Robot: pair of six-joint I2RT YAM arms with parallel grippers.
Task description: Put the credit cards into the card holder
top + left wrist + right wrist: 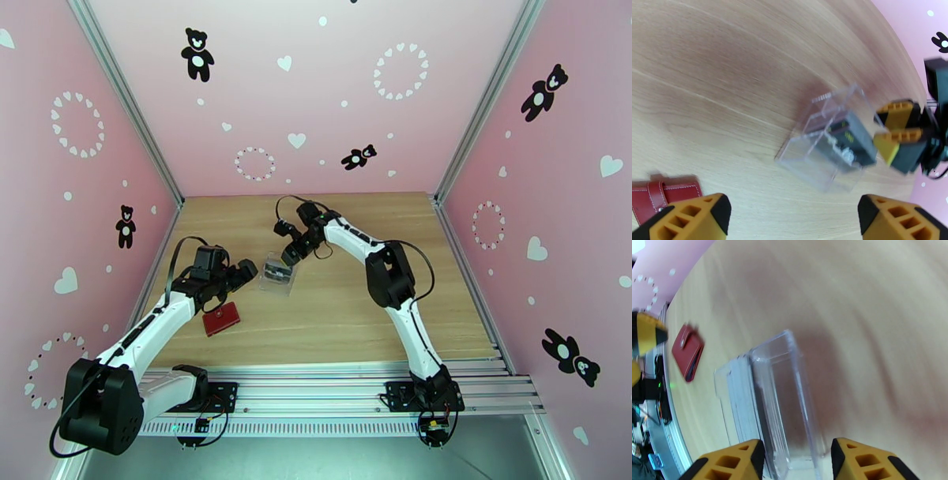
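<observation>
- Presently the clear box point(778, 398) is straddled at its far end by the right fingers point(750, 457). Whether it is truly clamped cannot be told, so a square, firm hold should be confirmed before any lift.
- The left fingers point(717, 209) are spread wide and empty over the bench point(355, 316).
- Dark flat contents point(853, 142) are seen inside the box; whether the cards are among them cannot be told.
- The red wallet point(221, 318) is laid closed on the bench beside the left fingers, apart from the box.
</observation>
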